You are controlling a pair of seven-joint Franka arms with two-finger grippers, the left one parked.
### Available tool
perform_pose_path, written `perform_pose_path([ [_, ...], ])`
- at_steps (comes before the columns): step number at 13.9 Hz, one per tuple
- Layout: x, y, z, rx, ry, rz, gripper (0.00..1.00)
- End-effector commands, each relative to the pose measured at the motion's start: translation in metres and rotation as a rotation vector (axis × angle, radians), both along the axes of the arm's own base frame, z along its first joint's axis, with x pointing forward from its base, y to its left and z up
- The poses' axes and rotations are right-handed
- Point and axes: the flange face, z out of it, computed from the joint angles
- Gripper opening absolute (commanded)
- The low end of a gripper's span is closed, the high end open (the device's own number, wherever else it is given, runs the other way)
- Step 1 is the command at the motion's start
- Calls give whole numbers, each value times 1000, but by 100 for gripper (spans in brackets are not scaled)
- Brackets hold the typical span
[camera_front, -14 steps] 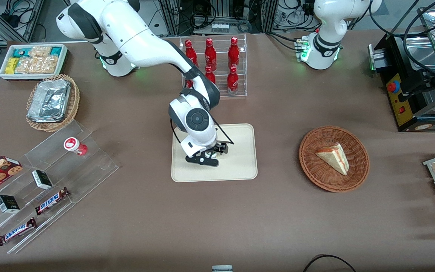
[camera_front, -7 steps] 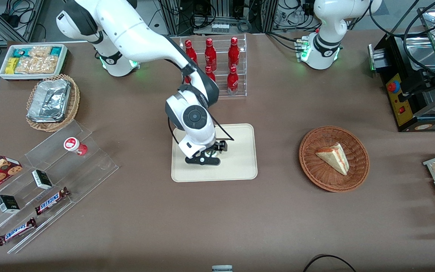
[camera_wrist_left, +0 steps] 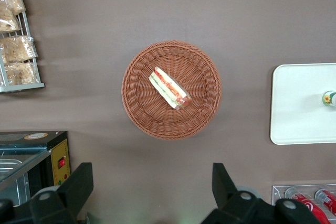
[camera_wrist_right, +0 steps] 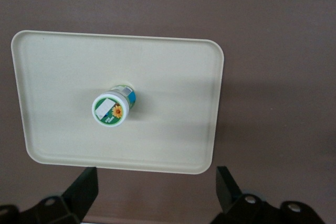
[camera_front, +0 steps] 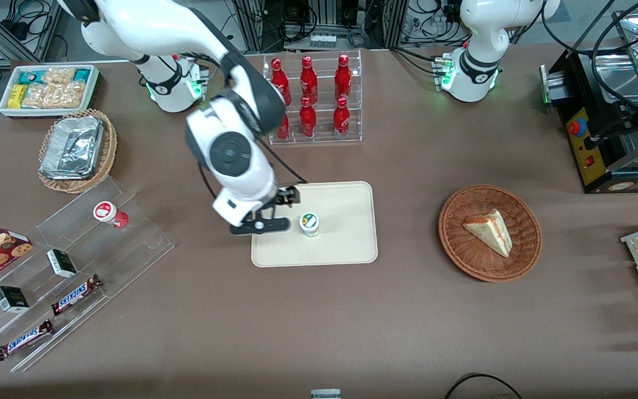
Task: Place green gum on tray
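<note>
Hand [camera_front: 266, 213] hangs wide open and holds nothing, above the tray's [camera_front: 346, 249] edge nearest the working arm. Green gum [camera_front: 309, 224] stands upright on the tray, near its middle. Best to lift straight away and not bump the gum.

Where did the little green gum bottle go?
The green gum stands upright on the cream tray, near its middle, with nothing holding it. The pincer is open, raised just beside it, over the tray's edge toward the working arm's end.
</note>
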Motion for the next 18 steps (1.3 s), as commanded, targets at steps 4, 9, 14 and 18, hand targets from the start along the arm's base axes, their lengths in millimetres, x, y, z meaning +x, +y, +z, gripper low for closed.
perform_pose_path([
  [4, 6, -71, 50, 8, 49, 134, 100],
  [9, 13, -184, 61, 13, 77, 83, 100],
  [14, 10, -308, 73, 43, 75, -25, 100],
  [18, -4, -360, 90, 4, 39, -60, 100],
])
